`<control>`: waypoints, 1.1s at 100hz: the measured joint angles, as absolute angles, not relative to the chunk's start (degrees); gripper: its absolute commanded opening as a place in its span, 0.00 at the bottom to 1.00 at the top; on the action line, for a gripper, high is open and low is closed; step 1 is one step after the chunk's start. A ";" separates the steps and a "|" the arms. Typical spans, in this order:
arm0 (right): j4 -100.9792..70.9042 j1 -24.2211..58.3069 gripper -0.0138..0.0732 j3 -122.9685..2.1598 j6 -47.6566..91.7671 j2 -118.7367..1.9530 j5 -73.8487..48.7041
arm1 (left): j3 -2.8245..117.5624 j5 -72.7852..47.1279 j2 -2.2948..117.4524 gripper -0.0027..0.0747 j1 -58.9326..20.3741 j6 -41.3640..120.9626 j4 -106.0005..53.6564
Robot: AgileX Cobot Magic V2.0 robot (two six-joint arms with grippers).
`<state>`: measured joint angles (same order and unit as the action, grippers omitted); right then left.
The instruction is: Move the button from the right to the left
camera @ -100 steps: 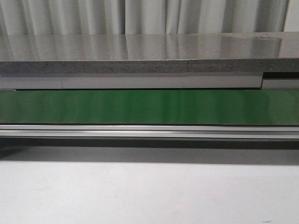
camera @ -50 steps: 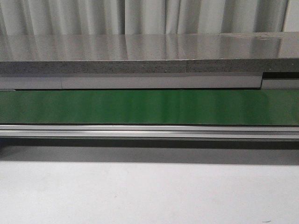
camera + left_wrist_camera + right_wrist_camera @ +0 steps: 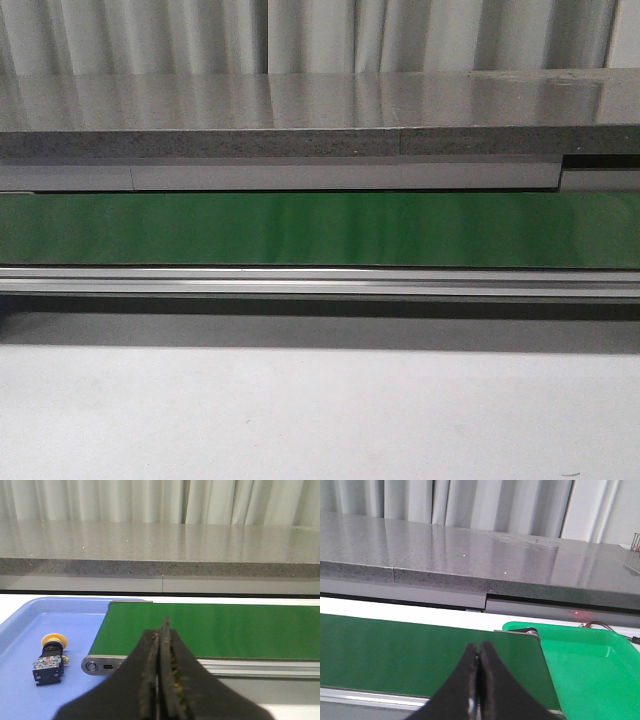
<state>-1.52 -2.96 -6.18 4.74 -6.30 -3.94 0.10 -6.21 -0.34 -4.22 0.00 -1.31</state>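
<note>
A: Button [image 3: 50, 659] is lying in the blue tray [image 3: 20, 630] just past the left end of the belt [image 3: 210, 630], so looks basically done?

B: Yeah, belt's bare, green tray [image 3: 585, 665] on the right too. Left gripper [image 3: 161, 630] and right gripper [image 3: 479, 661] are both closed, holding nothing.
</note>
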 measured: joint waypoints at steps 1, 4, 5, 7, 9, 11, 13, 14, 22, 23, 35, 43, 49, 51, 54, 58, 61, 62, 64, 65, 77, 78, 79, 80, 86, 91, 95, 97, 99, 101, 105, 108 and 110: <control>-1.52 -2.96 0.08 -6.18 4.74 -6.30 -3.94 | 0.10 -6.21 -0.34 0.01 -4.22 0.00 -1.31; -1.52 -2.96 0.08 -6.18 4.74 -6.30 -3.94 | 0.10 -6.21 -0.34 0.01 -4.22 0.00 -1.31; -1.52 -2.96 0.08 -6.18 4.74 -6.30 -3.94 | 0.10 -6.21 -0.34 0.01 -4.22 0.00 -1.31; -1.52 -2.96 0.08 -6.18 4.74 -6.30 -3.94 | 0.10 -6.21 -0.34 0.01 -4.22 0.00 -1.38; -1.52 -2.96 0.08 -6.18 4.74 -6.30 -3.94 | 0.10 -6.21 -0.34 0.01 -4.22 0.00 -1.38; -1.52 -2.96 0.08 -6.18 4.74 -6.30 -3.94 | 0.10 -6.21 -0.34 0.01 -4.22 0.00 -1.38; -1.52 -2.96 0.08 -6.18 4.74 -6.30 -3.94 | 0.10 -6.21 -0.34 0.01 -4.22 0.00 -1.38; -1.52 -2.96 0.08 -6.18 4.74 -6.30 -3.94 | 0.10 -6.21 -0.34 0.01 -4.22 0.00 -1.38; -1.52 -2.96 0.08 -6.18 4.74 -6.30 -3.94 | 0.10 -6.21 -0.34 0.01 -4.22 0.00 -1.38; -1.52 -2.96 0.08 -6.18 4.74 -6.30 -3.94 | 0.10 -6.21 -0.34 0.01 -4.22 0.00 -1.38; -1.52 -2.96 0.08 -6.18 4.74 -6.30 -3.94 | 0.10 -6.21 -0.34 0.01 -4.22 0.00 -1.38; -1.24 -2.96 0.08 -6.18 4.74 -6.30 -3.94 | 0.10 -6.21 -0.34 0.01 -4.22 0.00 -1.38; -0.39 -2.96 0.08 -6.18 4.87 -6.30 -3.94 | 0.10 -6.21 -0.34 0.01 -4.22 0.00 -1.38; 0.00 -2.96 0.08 -6.18 4.86 -6.30 -3.94 | 0.10 -6.21 -0.34 0.01 -4.22 0.00 -1.38; 0.00 -2.96 0.08 -6.18 4.86 -6.30 -3.94 | 0.10 -6.21 -0.34 0.01 -4.22 0.00 -1.38; 0.30 -2.96 0.08 -6.18 4.86 -6.30 -3.94 | 0.10 -6.21 -0.34 0.01 -4.22 0.00 -1.38; 0.43 -2.96 0.08 -6.18 4.86 -6.30 -3.94 | 0.10 -6.21 -0.34 0.01 -4.22 0.00 -1.38; 0.43 -2.96 0.08 -6.06 4.86 -6.30 -3.94 | 0.10 -6.31 -0.34 0.01 -4.22 0.00 -1.38; 0.43 -2.96 0.08 -5.93 4.86 -6.30 -3.94 | 0.10 -6.29 -0.34 0.01 -4.22 0.00 -1.38; 0.43 -2.96 0.08 -5.80 4.86 -6.30 -3.82 | 0.10 -6.29 -0.34 0.01 -4.22 0.00 -1.38; 0.43 -2.96 0.08 -4.14 4.53 -6.30 -3.03 | 0.10 -6.29 -0.34 0.01 -4.22 0.00 -1.38; 0.43 -2.96 0.08 -4.00 4.36 -6.30 -2.79 | 0.10 -6.29 -0.34 0.01 -4.22 0.00 -1.38; 0.43 -2.96 0.08 -3.69 4.21 -6.30 -2.78 | 0.10 -6.29 -0.34 0.01 -4.22 0.00 -1.38; 0.43 -2.96 0.08 -3.53 3.94 -6.30 -2.57 | 0.10 -6.29 -0.34 0.01 -4.22 0.00 -1.38; 0.72 -2.96 0.08 -1.78 2.31 -5.99 -1.24 | 0.10 -6.29 -0.34 0.01 -4.22 0.00 -1.38; 1.51 -2.96 0.08 -0.20 0.36 -5.10 -0.32 | 0.10 -6.29 -0.34 0.01 -4.22 0.00 -1.38; 2.57 -2.96 0.08 0.70 -1.56 -4.14 0.00 | 0.10 -6.29 -0.34 0.01 -4.22 0.00 -1.38; 2.99 -2.96 0.08 0.98 -2.45 -3.43 0.00 | 0.10 -6.29 -0.34 0.01 -4.22 0.00 -1.38; 3.61 -2.96 0.08 1.27 -3.21 -2.64 -0.48 | 0.10 -6.29 -0.34 0.01 -4.22 0.00 -1.38; 4.05 -2.96 0.08 1.38 -3.78 -1.84 -0.58 | 0.10 -6.29 -0.34 0.01 -4.22 0.00 -1.38; 4.79 -2.96 0.08 1.52 -4.44 -0.47 -1.07 | 0.10 -6.29 -0.34 0.01 -4.22 0.00 -1.38; 5.07 -2.96 0.08 1.52 -4.96 0.06 -1.42 | 0.10 -6.29 -0.34 0.01 -4.22 0.00 -1.38; 5.20 -2.96 0.08 1.52 -5.20 0.19 -1.57 | 0.10 -6.29 -0.34 0.01 -4.22 0.00 -1.38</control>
